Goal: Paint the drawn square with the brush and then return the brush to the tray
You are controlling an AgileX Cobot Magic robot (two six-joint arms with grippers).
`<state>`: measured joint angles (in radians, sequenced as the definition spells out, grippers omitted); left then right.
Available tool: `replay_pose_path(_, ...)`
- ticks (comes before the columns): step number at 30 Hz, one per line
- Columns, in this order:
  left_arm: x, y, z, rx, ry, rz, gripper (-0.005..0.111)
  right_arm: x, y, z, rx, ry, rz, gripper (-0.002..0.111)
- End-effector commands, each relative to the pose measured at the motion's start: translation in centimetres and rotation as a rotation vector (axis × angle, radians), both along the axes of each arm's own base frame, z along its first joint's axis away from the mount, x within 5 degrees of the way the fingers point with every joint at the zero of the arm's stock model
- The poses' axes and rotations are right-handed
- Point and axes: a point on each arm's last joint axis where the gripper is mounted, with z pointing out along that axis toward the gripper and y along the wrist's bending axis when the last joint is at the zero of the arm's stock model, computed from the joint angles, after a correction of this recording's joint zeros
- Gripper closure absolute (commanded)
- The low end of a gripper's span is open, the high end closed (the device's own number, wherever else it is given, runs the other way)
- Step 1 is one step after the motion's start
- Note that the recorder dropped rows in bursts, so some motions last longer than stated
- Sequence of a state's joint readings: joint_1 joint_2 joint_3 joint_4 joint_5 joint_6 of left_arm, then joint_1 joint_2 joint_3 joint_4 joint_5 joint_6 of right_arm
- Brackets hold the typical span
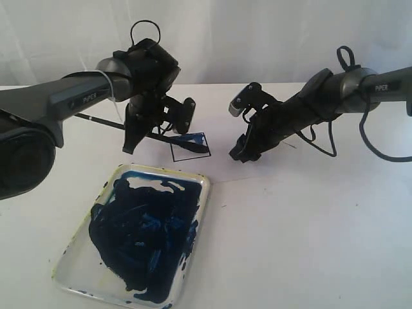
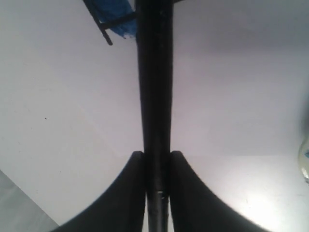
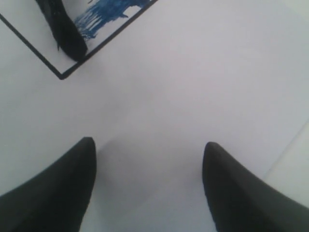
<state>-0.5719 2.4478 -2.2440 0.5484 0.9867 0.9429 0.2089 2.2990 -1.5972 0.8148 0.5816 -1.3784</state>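
White table [image 1: 322,244]: left tool [image 2: 157,169] grips brush [image 2: 155,96], tip in drawn square [image 1: 190,147]; keep strokes inside outline. Right tool [image 3: 149,145] wide.

tray [image 1: 202,192]: dark-blue smears, yellowish rim | drawn square [image 3: 101,24]: black outline, blue streaks

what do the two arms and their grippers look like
Both arms are grey metallic tubes with black joints. The left arm carries white PIPER lettering on a dark band and a white tie; the right arm also reads PIPER. Black cables loop above each wrist. The left gripper and right gripper have plain black tapering fingers.
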Motion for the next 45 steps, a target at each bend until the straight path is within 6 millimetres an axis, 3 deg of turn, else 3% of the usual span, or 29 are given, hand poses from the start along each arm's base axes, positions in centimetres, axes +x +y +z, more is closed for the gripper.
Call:
replay_pose_path(1,-0.4,-0.1,0.8,0.013,-0.008,0.022,0.107,0.0,-0.2,-1.0,-0.033,0.001,0.016,0.048)
replay_pose_path(19,-1.4,-0.6,1.1,0.075,-0.013,0.086,0.107,0.0,-0.2,-1.0,-0.034,-0.003,0.009,0.048)
replay_pose_path(35,-2.7,-2.5,1.3,0.084,-0.045,0.095,0.107,0.1,-0.2,-1.1,-0.036,-0.007,0.005,0.048)
replay_pose_path(45,-2.3,-1.6,1.7,0.141,-0.105,0.155,0.107,0.1,-0.2,-1.1,-0.036,-0.007,0.005,0.048)
